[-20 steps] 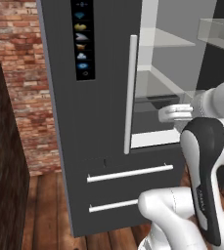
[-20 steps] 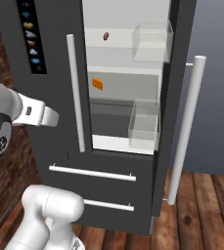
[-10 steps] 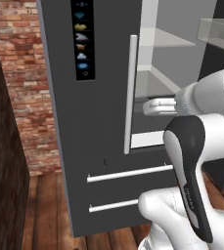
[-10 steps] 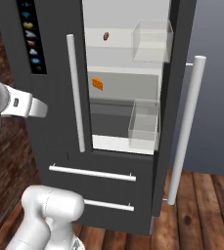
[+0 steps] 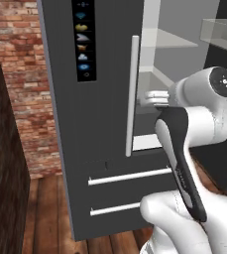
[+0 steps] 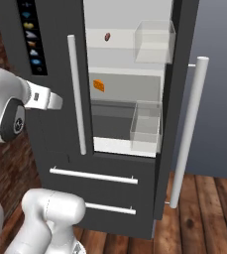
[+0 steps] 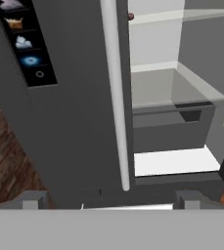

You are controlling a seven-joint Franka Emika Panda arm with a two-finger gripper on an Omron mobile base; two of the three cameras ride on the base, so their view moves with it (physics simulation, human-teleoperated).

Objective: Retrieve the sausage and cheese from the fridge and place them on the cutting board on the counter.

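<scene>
Fridge (image 6: 60, 124) door handle (image 7: 114, 93) fronts open gripper (image 7: 108, 199).

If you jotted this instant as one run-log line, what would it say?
fridge: right door open | sausage: upper shelf | cheese: shelf below | gripper: open, empty, before the fridge

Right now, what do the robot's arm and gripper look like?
The arm is glossy white with rounded, bulbous segments. A dark grey band runs along one link, and a round dark grey cap with tiny white dots covers a joint. The gripper is small, with a white hand and two squarish grey finger tips. No cables show.
</scene>
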